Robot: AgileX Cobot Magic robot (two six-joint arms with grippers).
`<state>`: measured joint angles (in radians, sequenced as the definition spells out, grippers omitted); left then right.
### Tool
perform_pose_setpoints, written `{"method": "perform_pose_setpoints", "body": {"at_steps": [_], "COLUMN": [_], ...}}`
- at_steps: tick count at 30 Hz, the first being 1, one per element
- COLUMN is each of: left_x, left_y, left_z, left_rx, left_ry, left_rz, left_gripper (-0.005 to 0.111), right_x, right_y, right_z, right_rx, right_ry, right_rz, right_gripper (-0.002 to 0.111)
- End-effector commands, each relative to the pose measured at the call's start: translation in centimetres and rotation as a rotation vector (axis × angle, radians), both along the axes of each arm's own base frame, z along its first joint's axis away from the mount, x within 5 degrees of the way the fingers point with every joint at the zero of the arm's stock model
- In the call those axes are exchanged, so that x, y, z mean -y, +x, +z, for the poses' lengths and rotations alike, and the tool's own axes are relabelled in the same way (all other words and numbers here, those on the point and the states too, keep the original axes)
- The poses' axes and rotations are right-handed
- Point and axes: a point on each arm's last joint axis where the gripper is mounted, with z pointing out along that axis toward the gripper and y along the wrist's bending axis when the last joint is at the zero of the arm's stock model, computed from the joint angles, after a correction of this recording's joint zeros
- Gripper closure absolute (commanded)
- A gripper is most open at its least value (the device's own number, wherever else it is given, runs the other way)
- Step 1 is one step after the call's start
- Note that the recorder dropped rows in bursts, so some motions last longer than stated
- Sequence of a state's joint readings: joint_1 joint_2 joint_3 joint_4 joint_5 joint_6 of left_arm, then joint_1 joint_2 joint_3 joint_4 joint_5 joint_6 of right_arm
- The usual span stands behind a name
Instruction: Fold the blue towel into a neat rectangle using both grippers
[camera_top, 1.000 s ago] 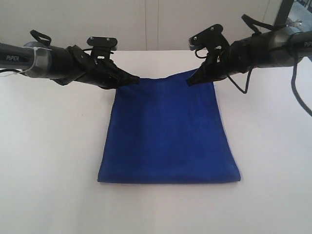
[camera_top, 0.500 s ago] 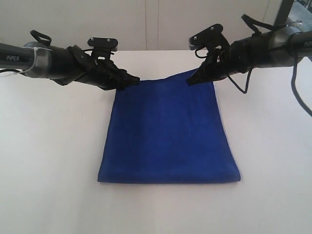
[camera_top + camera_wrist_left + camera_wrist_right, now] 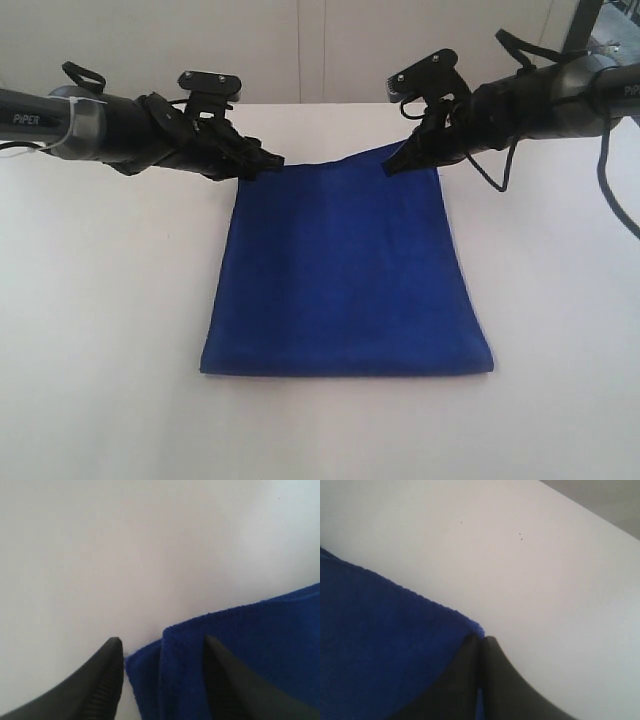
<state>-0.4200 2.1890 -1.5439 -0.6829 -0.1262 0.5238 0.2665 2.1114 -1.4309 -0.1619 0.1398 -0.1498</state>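
The blue towel (image 3: pixel 345 280) lies folded as a rectangle on the white table (image 3: pixel 100 350), its fold toward the near edge. My left gripper (image 3: pixel 262 163) is at the towel's far left corner, open. In the left wrist view the layered corner of the towel (image 3: pixel 250 645) lies loose between the spread fingers (image 3: pixel 110 660) of the left gripper (image 3: pixel 162 647). My right gripper (image 3: pixel 394 166) is shut on the far right corner, holding it slightly raised. In the right wrist view the right gripper (image 3: pixel 481 641) pinches the edge of the towel (image 3: pixel 370 630), with a blue sliver between its pressed fingers.
Both arms reach in from the sides over the far half of the table. Black cables (image 3: pixel 610 190) hang from the right arm. A pale wall (image 3: pixel 300 50) stands behind the table's far edge, with a dark frame (image 3: pixel 590 20) at the top right.
The left gripper's jaws went from shut to partway open, letting go of the far left corner, and drew back slightly to the left. The right gripper and the towel's body stayed put.
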Motion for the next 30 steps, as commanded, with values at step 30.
{"method": "perform_pose_setpoints", "body": {"at_steps": [30], "left_x": [-0.9], "left_y": [1.3], "left_z": [0.8], "left_rx": [0.28], "left_ry": [0.306], "left_rz": [-0.083], "left_gripper": [0.053], "right_x": [0.3], "right_y": [0.2], "right_z": [0.2], "right_rx": [0.015], "right_ry": [0.005], "right_rz": [-0.007], "right_gripper": [0.108]}}
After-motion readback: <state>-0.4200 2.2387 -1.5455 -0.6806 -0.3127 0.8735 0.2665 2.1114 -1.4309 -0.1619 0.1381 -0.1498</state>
